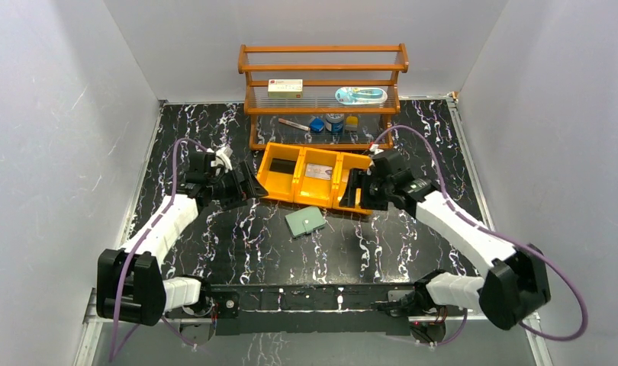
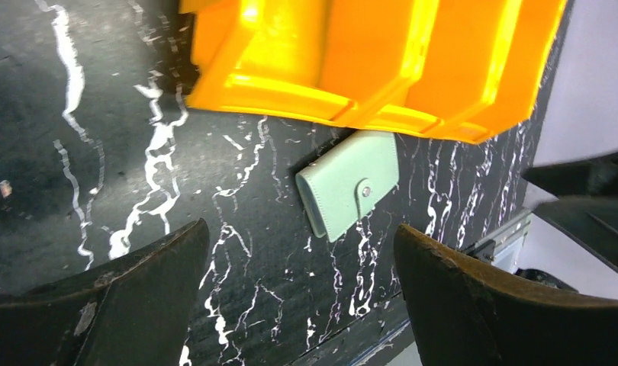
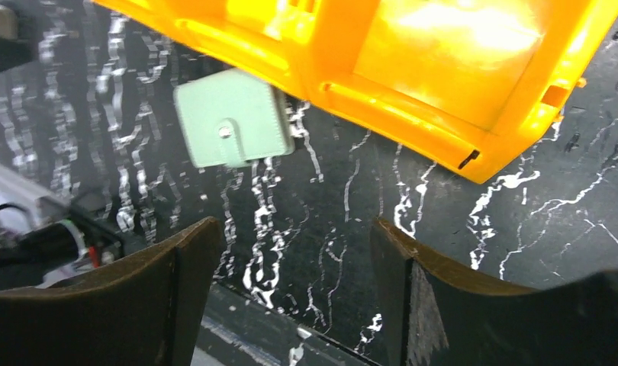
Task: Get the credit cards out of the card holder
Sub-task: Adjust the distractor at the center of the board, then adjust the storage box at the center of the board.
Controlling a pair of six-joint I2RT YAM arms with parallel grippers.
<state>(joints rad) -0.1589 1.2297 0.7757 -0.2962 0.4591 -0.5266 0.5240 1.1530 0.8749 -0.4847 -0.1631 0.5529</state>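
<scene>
The card holder (image 1: 305, 221) is a sage-green wallet lying folded shut on the black marbled table, its snap tab fastened, just in front of the orange bins. It also shows in the left wrist view (image 2: 350, 192) and the right wrist view (image 3: 231, 117). No credit cards show at the card holder. My left gripper (image 1: 249, 187) (image 2: 300, 229) hovers open to the wallet's left, nothing between its fingers. To the wallet's right, my right gripper (image 1: 355, 191) (image 3: 297, 223) hovers open and empty. Neither one touches the wallet.
An orange three-compartment bin (image 1: 294, 189) sits behind the wallet; a greyish flat rectangle (image 1: 318, 171) lies in its middle compartment and a dark one (image 1: 283, 166) in its left. A wooden shelf (image 1: 323, 69) at the back holds a white box (image 1: 284, 88) and small items.
</scene>
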